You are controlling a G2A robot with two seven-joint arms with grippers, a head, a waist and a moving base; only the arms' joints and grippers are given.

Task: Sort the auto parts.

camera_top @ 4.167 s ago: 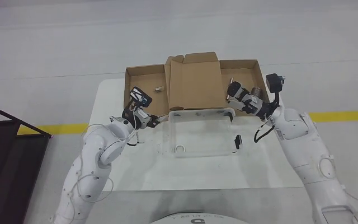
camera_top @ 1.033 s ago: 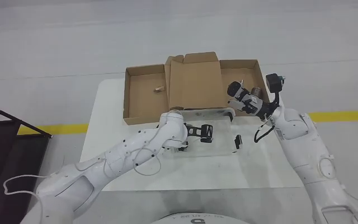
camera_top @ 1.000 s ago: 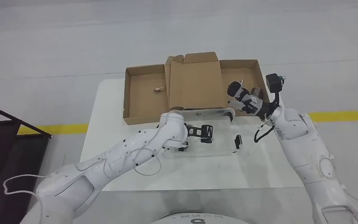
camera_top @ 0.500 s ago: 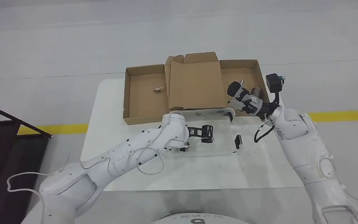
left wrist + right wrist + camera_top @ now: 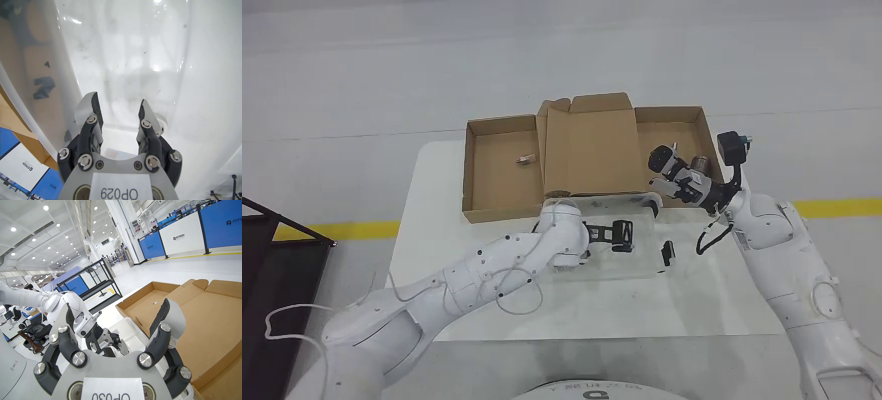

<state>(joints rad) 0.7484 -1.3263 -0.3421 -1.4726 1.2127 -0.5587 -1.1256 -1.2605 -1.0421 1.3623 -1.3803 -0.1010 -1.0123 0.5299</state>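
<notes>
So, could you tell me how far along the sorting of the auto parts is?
Done: one small metal part lies in the left compartment of the cardboard box. In hand: nothing gripped; the left gripper is open inside the clear bin, beside a white ring; the right gripper is open by the box's right compartment. Left: the white ring and a black part at the bin's right edge.

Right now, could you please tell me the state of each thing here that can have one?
Left gripper: open, holding nothing.
Right gripper: open, holding nothing.
Clear rectangular plastic bin: upright, uncovered.
Brown cardboard box: open.
Small silver metal part: lying loose in the box's left compartment.
</notes>
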